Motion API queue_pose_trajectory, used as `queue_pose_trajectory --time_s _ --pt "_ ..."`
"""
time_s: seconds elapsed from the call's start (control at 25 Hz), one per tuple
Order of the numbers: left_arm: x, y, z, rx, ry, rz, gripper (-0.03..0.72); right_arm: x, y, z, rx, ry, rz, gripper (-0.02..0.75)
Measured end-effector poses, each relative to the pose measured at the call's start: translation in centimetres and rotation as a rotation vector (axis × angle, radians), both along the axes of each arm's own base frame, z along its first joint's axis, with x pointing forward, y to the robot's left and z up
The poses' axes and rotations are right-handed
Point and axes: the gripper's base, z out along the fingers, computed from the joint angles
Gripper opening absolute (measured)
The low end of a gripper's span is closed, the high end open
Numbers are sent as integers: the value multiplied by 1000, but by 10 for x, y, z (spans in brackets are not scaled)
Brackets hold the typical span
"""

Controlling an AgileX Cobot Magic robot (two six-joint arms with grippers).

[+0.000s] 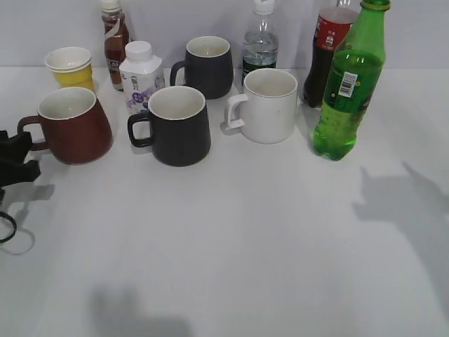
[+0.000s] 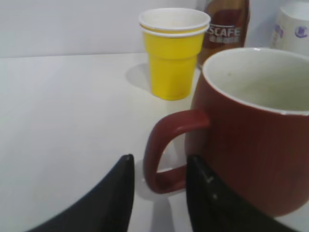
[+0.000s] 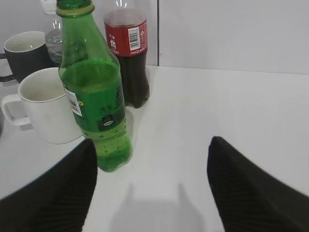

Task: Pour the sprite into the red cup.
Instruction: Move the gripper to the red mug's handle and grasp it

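Observation:
The red cup (image 1: 74, 126) stands at the left of the table, its handle pointing left. In the left wrist view the red cup (image 2: 251, 145) fills the right side, and its handle lies between the two fingers of my left gripper (image 2: 160, 163). The fingers are apart and a gap shows beside the handle. The left gripper (image 1: 15, 158) shows at the exterior view's left edge. The sprite (image 1: 349, 84) stands upright at the back right. In the right wrist view the sprite (image 3: 96, 106) is ahead and left of my wide-open, empty right gripper (image 3: 152, 145).
Two black mugs (image 1: 175, 126) (image 1: 207, 67), a white mug (image 1: 268, 105), a cola bottle (image 1: 326, 49), a water bottle (image 1: 259, 45), a small white bottle (image 1: 140, 77), a brown coffee bottle (image 1: 114, 42) and a yellow paper cup (image 1: 70, 67) stand along the back.

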Motion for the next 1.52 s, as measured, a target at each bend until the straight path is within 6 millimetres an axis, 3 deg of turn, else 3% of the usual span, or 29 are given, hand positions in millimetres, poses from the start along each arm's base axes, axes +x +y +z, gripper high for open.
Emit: queue_pose_trajectory --time_s 0.76,0.84,0.96,1.08,1.32,1.52 --pt "70 -4 -22 -4 7 21 312 1 0 1 -38 -21 10 533" --pt "77 -4 -22 -5 -4 20 293 1 0 1 -38 -21 10 533" --pt "84 -5 -22 -5 -19 17 195 1 0 1 -38 -21 10 533" --pt "87 -5 -22 0 -23 15 71 1 0 1 -38 -21 10 533" --pt "80 -5 -19 2 -39 13 73 1 0 1 -38 -21 10 501" --pt "54 -3 14 -2 -105 10 73 10 9 -9 -50 34 49 493"
